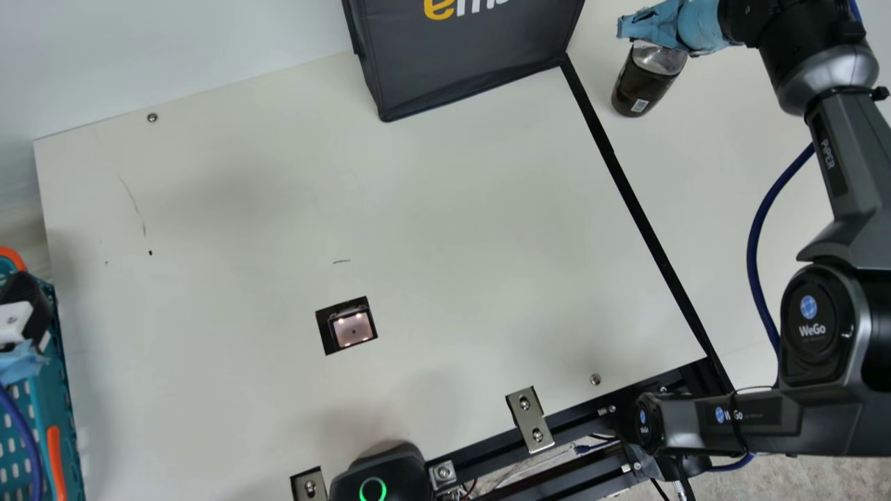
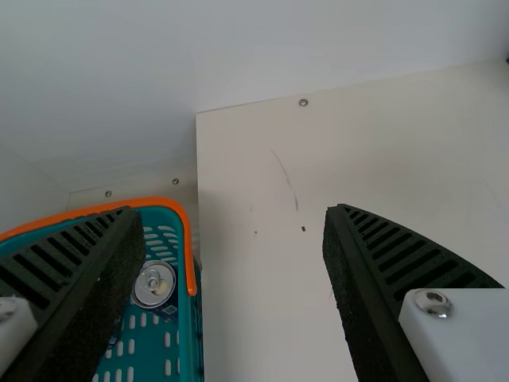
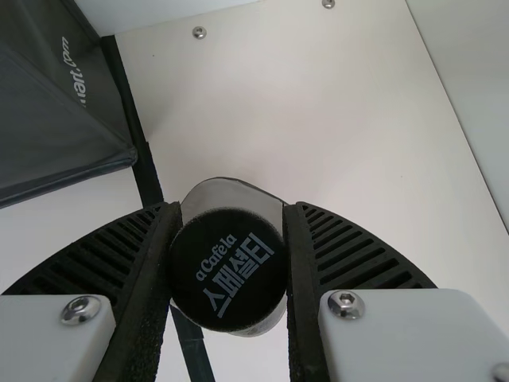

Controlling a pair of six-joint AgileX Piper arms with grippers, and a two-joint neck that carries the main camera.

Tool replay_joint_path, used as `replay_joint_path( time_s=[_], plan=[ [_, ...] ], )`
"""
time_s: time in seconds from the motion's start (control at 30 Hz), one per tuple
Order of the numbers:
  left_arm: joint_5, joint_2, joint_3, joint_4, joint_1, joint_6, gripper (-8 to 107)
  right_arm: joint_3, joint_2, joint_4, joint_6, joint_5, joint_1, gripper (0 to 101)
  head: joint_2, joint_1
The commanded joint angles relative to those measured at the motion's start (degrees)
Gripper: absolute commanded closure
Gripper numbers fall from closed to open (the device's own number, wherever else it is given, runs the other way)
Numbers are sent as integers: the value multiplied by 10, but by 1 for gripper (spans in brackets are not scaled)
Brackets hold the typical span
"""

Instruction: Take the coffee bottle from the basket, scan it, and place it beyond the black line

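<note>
- Nearest, one black housing with a green ring (image 1: 372,489) sits at the table's near edge, with two flat metal brackets (image 1: 530,419) along that side.
- Farther in, one square scanner window (image 1: 351,330) is set in the cream tabletop (image 1: 452,229), and a wide stretch of surface runs from it to the line and the bag.
- Off the table's left edge is one teal basket (image 1: 61,403) with orange trim; one drinks can (image 2: 153,284) stands inside, close to the wall.
- Over that basket is the left gripper (image 1: 31,299), its two fingers spread wide with nothing between them; its height is hard to judge.
- One black line (image 1: 644,216) slants from the near frame to the bag's corner.
- Beyond the line, to the right, is the one coffee bottle (image 1: 644,83), near the line and apart from the bag. The right gripper (image 1: 647,26) pinches it at the cap, one finger on each side; its base looks close to the table, though contact is unclear.
- Along the far edge stands one dark fabric bag (image 1: 466,62).
</note>
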State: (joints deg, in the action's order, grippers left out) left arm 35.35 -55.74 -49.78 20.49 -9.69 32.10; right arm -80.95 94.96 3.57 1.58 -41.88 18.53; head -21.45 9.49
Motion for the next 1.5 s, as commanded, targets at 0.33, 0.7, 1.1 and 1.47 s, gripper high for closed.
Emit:
replay_joint_path(
  time_s=[0.33, 0.7, 1.1, 1.47],
  plan=[
    [0, 0, 0, 0, 0, 0, 9, 7, 6, -7, -3, 17, 6, 94, -1, -16],
    [0, 0, 0, 0, 0, 0, 9, 18, 7, -11, -3, 29, 11, 58, -1, -16],
    [0, 0, 0, 0, 0, 0, 9, 20, 7, -17, 2, 33, 12, 18, -1, -16],
    [0, 0, 0, 0, 0, 0, 9, 13, -9, -30, 14, 29, 8, 10, -1, -16]
  ],
)
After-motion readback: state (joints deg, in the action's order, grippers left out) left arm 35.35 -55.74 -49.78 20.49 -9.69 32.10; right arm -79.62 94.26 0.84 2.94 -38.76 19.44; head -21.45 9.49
